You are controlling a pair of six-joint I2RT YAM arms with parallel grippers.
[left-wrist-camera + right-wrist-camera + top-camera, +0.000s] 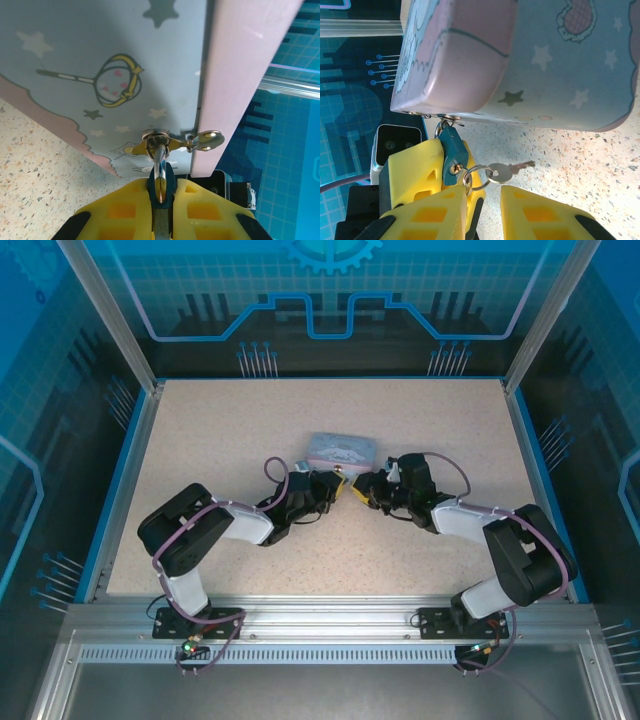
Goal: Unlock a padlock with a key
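Observation:
The small teal padlock (451, 150) hangs by its silver shackle from the hasp of a pale blue cartoon-printed tin (342, 448). My left gripper (161, 187) is shut on the padlock (162, 180) from below, and its yellow fingers (415, 167) flank the lock body. A key ring (471, 176) sits at the brassy keyhole end, with a silver key (502, 172) dangling from it over the table. The metal clasp glints beside the tin's pink edge. My right gripper (485, 212) stands open just under the ring and key, with nothing clamped. I cannot tell whether a key sits in the keyhole.
The tin (520, 60) lies on the speckled tabletop (220, 460) at mid-table, right above both grippers (345, 490). Blue-lit enclosure walls and metal posts (110, 320) ring the table. Bare tabletop lies to the left, right and behind the tin.

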